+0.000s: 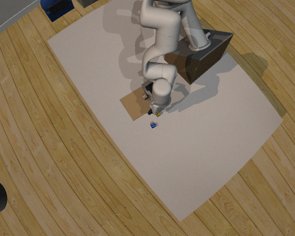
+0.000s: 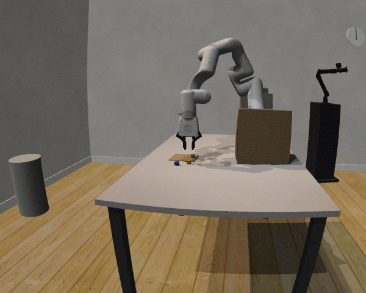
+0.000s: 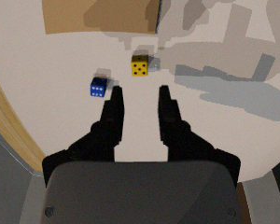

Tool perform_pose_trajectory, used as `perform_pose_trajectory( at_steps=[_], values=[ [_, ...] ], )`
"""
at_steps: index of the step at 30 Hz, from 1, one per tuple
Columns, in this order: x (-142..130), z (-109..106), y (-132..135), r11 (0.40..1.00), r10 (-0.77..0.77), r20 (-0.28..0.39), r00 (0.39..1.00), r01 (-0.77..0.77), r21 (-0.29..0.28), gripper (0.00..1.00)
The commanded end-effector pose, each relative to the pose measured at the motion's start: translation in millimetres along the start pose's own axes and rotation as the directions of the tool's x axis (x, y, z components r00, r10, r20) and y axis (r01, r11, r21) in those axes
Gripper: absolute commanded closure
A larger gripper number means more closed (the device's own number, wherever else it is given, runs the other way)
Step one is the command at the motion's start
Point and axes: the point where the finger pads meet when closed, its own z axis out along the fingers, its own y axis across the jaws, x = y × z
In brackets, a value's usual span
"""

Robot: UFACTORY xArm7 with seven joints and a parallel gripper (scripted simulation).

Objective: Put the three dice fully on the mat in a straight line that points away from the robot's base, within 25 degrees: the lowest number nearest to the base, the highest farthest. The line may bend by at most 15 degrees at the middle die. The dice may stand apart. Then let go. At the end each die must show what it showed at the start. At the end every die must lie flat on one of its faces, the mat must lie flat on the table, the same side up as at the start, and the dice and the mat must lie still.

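The table has a pale grey top on dark legs and stands on a wooden plank floor. A thin brown mat lies flat on the table, near the middle of it. Just beside the mat's edge, on the bare table surface, a yellow die rests flat. A blue die also sits on the table, near the yellow one but apart from it, and a little farther from the mat. A large brown box stands on the table too, at the far side, well apart from the dice, and it carries the foot of the arm. Shadows of the arm fall across the table.
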Motion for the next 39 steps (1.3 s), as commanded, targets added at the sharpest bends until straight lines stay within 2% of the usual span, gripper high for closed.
perform_pose_trajectory(
  at_steps=[1,25,39],
  values=[
    [-1,-1,-1,1.0,0.0,0.003,1.0,0.0,0.003,0.64],
    [-1,0,-1,1.0,0.0,0.003,1.0,0.0,0.003,0.64],
    [-1,14,-1,1.0,0.0,0.003,1.0,0.0,0.003,0.64]
  ],
)
